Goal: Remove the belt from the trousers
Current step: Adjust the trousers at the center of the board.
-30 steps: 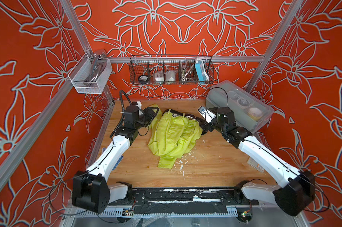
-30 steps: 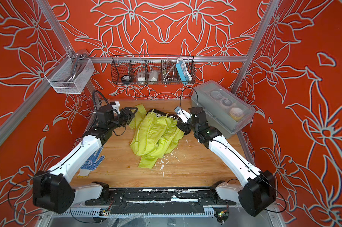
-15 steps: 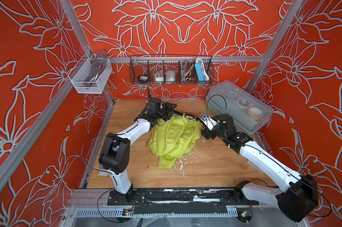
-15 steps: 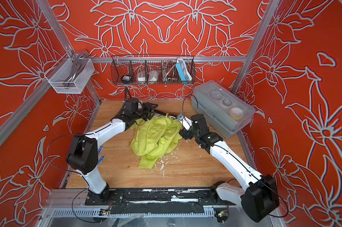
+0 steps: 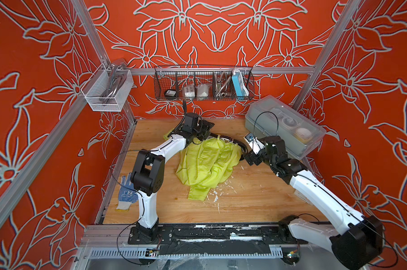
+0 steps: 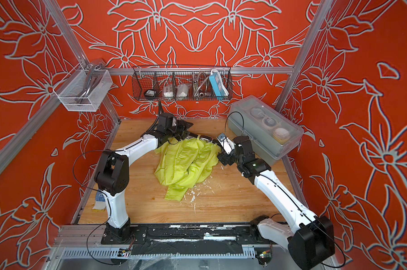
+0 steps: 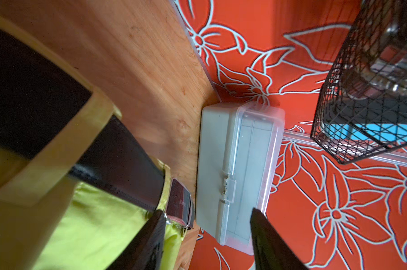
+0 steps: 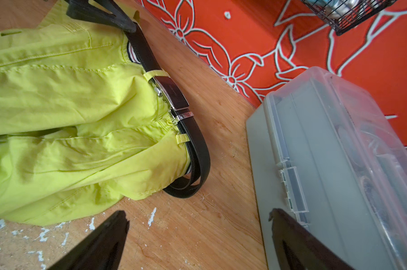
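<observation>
**Left gripper brought over to the belt, nothing grasped yet**

Over the last second, carries the left gripper (image 7: 206,211) away from the robot's-left corner of the trousers (image 5: 207,163) and across to the far edge of the waistband, right above the belt (image 8: 142,48). Holds nothing there: jaws partly apart, one finger (image 7: 151,233) just beside the buckle (image 7: 180,205), only distant background in the gap. Keeps the right gripper (image 8: 197,212) spread to its widest and empty, low over the table (image 5: 244,198), near the right end of the waistband, between the trousers and the grey box (image 5: 284,127).

Reads as set-up for a first hold near the buckle, not as progress on the pull itself. Leaves the belt wholly on the trousers, threaded along the far waistband, buckle apparently fastened, spare strap curling round the right end of the waistband onto the wood. Probably calls for undoing the buckle before any drawing out through the loops.

Counts up as follows:
- one belt, with one buckle
- one pair of trousers
- two loops across the strap in the right wrist view: a belt loop (image 8: 155,73) on one side of the buckle and a second loop (image 8: 182,138) on the other
- two grippers
- one grey box
- one black wire basket (image 5: 160,81) and one white mesh basket (image 5: 97,102) up on the walls
- one glove (image 5: 127,194) at the left table edge
</observation>
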`<state>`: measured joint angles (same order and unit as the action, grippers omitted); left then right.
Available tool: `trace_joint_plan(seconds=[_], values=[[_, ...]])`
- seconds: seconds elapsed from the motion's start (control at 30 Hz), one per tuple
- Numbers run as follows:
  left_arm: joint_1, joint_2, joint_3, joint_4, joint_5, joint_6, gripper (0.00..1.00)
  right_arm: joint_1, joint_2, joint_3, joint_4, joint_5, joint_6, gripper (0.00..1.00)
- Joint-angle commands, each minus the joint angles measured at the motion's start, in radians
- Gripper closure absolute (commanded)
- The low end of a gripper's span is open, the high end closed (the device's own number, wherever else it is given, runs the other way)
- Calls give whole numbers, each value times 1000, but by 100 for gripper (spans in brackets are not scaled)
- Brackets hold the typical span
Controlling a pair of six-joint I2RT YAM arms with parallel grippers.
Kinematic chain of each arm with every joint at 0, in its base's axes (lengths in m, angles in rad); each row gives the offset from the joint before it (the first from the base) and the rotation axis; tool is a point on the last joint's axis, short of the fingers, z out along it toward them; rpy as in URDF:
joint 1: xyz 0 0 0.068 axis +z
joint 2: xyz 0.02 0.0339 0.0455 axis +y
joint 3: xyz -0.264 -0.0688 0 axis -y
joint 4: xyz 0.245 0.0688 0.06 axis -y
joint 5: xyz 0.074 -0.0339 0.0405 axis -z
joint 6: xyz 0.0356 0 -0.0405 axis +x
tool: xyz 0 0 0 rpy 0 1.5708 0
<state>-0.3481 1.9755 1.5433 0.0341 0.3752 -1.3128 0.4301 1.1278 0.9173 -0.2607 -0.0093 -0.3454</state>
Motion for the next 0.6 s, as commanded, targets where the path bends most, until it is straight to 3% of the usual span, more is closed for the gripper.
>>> trace_joint_plan(seconds=[0.0, 0.27, 0.57], values=[[-7, 33, 22, -63, -4, -10, 43, -6, 20, 17, 15, -35, 32, 0], [-17, 24, 76, -242, -52, 86, 43, -18, 83, 15, 90, -70, 98, 0], [-22, 225, 172, -187, -96, 69, 43, -18, 83, 87, 18, -102, 120, 0]])
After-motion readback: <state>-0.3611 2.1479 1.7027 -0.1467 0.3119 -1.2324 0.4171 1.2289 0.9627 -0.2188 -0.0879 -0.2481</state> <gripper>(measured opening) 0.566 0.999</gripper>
